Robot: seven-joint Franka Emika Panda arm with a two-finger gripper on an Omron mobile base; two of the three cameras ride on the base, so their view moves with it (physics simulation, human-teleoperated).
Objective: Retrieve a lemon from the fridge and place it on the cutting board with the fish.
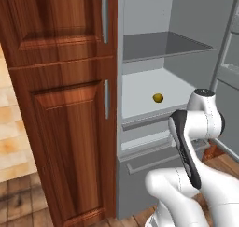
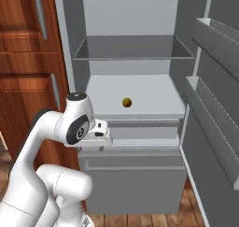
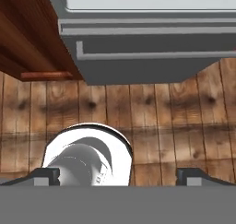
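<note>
The fridge [image 1: 186,16] stands with its door swung wide to the right [image 2: 214,104]. A small yellow lemon [image 1: 158,98] lies alone on the white middle shelf, also seen from the other side [image 2: 126,102]. My arm is folded in front of the fridge, below the shelf's level. My gripper [image 3: 119,177] points down at the floor, open, its fingertips [image 3: 46,176] far apart with nothing between them. It hangs well below and in front of the lemon. The cutting board and the fish are out of view.
Reddish-brown wooden cabinets [image 1: 60,104] with grey handles stand left of the fridge. The fridge's lower drawer [image 2: 135,184] is closed beneath the shelf and shows in the hand view [image 3: 138,57]. Door racks [image 2: 210,39] jut out on the right. Wooden floor [image 3: 161,117] lies below.
</note>
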